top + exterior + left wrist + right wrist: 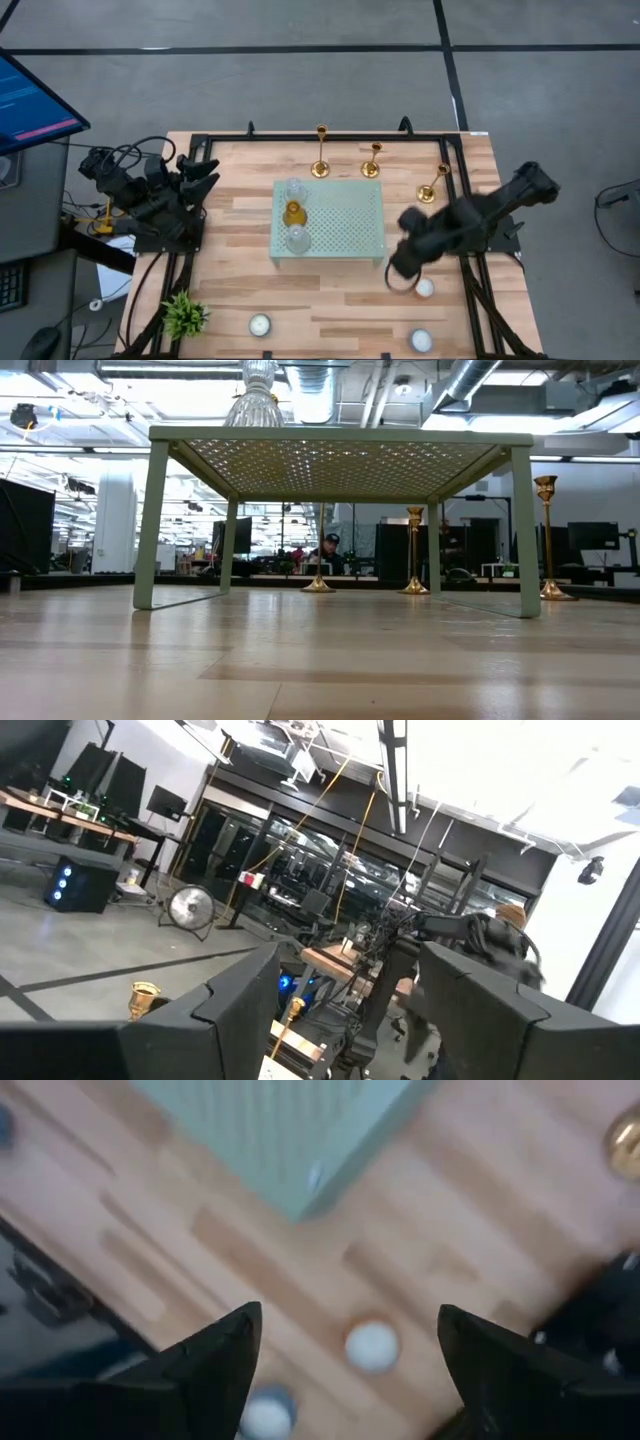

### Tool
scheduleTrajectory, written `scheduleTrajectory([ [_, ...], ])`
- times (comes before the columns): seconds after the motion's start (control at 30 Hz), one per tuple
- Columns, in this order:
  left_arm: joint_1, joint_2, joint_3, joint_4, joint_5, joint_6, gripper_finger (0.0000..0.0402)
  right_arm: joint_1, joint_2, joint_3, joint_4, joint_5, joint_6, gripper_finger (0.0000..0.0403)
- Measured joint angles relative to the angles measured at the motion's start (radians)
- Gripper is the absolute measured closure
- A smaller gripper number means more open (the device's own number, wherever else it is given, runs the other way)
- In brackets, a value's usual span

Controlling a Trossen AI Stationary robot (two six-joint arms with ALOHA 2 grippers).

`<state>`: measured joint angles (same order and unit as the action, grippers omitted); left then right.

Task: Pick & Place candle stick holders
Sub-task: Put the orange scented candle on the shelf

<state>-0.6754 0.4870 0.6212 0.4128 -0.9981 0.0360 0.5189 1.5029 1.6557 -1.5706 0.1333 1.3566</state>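
Count of gold candle stick holders: three, all upright on the wooden table (240,215), along the upper edge of the high view. The tallest holder (321,152) stands upper centre, just above the middle of the green stand's top edge. The middle holder (372,160) stands just to its right, above the stand's top right corner. The third holder (433,183) stands further right and lower, near the right arm. None is held or touched by a gripper.

Count of tealight candles: three, in the lower part of the high view. One candle (260,324) sits lower centre-left, one candle (421,340) lower right, and one candle (424,288) just beside the right gripper.

Count of glass cups: three, in a column on the left side of the perforated green stand (345,225), centre of frame: a clear cup (294,188) at top, an amber cup (293,213) in the middle, a clear cup (298,239) at bottom. Whether they contain anything cannot be told.

One small green plant (184,315) sits at lower left.

The right gripper (404,268) hangs at centre right, off the stand's lower right corner; its fingers are spread and hold nothing. The left gripper (200,175) waits at the table's left edge, fingers apart and empty.

A person shows far off in the room in the low view.
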Motion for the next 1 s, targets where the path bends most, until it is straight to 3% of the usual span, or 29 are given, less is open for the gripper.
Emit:
scheduleTrajectory([
  [0.13,0.0,0.0,0.0,0.0,0.0,0.0,0.0161,0.073,0.055,-0.046,0.0,-0.09,0.055,0.01],
  [0.37,0.0,0.0,0.0,-0.004,0.0,0.004,0.0161,0.179,0.041,-0.296,0.099,-0.243,0.106,0.0075],
  [0.67,0.0,0.0,0.0,-0.005,0.006,0.004,0.0161,0.199,-0.021,-0.602,0.431,-0.266,0.122,0.0058],
  [1.0,0.0,0.0,0.0,-0.004,-0.001,0.001,0.0161,0.185,-0.018,-0.75,0.626,-0.274,0.106,0.0034],
])
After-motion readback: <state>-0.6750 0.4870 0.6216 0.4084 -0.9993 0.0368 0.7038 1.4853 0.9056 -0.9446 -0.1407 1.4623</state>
